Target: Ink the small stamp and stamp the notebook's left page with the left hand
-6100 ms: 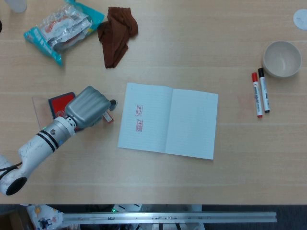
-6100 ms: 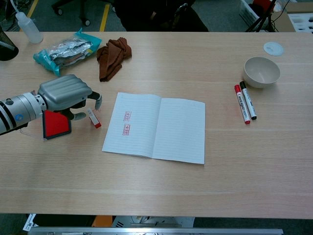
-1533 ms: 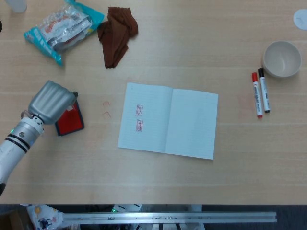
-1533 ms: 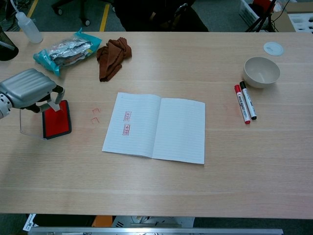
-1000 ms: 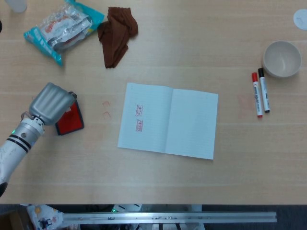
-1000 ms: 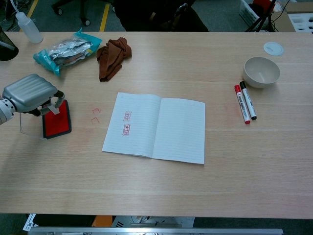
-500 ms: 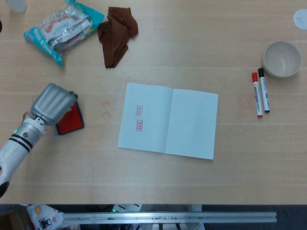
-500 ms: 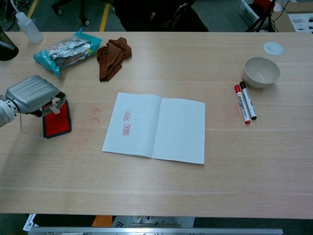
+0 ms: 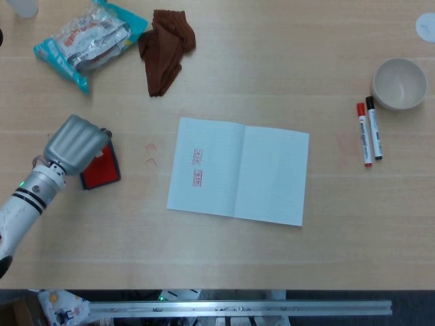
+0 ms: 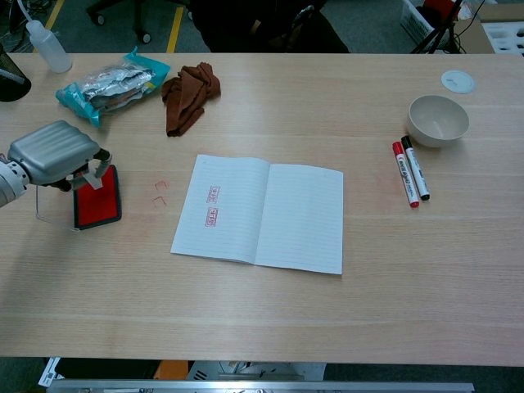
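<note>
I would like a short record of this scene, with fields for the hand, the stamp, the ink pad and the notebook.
left hand: over the ink pad, holding the small stamp
small stamp: pale, above the red pad surface; contact cannot be told
ink pad: red, open, left of the notebook
notebook: open and flat; two red stamp marks on its left page
right hand: not in view

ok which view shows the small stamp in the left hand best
The chest view. From the side, the small stamp shows under the left hand, held over the red ink pad. In the head view, the left hand covers the stamp from above, and only part of the ink pad shows.
</note>
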Tool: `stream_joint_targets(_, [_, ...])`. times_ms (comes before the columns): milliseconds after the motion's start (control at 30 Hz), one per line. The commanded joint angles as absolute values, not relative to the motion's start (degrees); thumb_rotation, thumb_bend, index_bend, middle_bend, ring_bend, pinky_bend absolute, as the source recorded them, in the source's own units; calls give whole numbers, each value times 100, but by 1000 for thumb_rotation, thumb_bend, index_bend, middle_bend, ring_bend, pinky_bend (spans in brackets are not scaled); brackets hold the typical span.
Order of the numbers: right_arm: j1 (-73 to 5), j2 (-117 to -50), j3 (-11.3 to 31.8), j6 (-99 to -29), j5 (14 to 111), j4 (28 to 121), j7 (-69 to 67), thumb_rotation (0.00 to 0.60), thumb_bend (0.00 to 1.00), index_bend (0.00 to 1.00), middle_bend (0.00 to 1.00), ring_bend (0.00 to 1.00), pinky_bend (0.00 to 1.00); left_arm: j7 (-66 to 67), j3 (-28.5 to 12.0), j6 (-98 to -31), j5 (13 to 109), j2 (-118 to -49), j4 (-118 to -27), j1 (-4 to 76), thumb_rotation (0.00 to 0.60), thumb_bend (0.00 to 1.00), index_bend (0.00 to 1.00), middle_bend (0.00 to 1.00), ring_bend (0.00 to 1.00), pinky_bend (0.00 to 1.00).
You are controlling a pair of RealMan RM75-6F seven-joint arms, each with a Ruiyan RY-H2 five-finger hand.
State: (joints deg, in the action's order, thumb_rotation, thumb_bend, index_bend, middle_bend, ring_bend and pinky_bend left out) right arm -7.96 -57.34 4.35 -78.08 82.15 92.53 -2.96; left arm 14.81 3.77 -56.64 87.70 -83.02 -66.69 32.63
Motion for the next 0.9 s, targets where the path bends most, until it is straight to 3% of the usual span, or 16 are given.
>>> stream_joint_targets(33, [-808,-5750,436,-7792,8222,9236,-309,600,222,341,473,497,538,1559,328,-5835,8846,-8110,-6951,3263,600,337,558,1000,1000,1000])
stream_joint_targets(467, [-836,-5789,428,-7742,8236,9162,-358,600,223,341,473,497,538,2085,484,-6235,9506,-7711,-8415,3293,600,336,558,1000,1000,1000])
stream_joint_targets(900, [-771,-5758,410,-7805,8227,9139,-416,600,223,341,473,497,538,2825,528,-6029,9913,-8124,-9147,3438,600,342,560,1000,1000,1000])
